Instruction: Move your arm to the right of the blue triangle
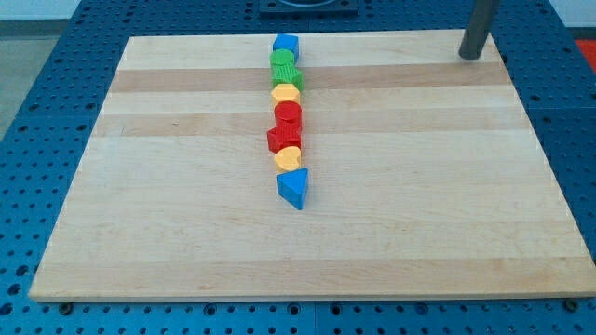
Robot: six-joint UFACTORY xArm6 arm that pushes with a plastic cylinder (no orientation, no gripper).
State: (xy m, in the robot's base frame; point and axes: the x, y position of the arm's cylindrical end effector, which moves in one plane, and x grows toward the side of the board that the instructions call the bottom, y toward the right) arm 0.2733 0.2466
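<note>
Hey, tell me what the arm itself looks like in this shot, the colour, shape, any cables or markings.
Only my rod shows: a plain, straight cylinder, dark grey to black with a faint sheen, cut off by the view's top edge. My tip ends blunt and flat. No cables, markings, labels or sleeve are visible on it, and the rest of the arm is out of view.

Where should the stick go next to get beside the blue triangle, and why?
Probably my tip should slide toward the view's bottom and left, stopping just to the view's right of the blue triangle. My tip sits far off at the board's top right corner, and the triangle ends the line of blocks at its bottom.
</note>
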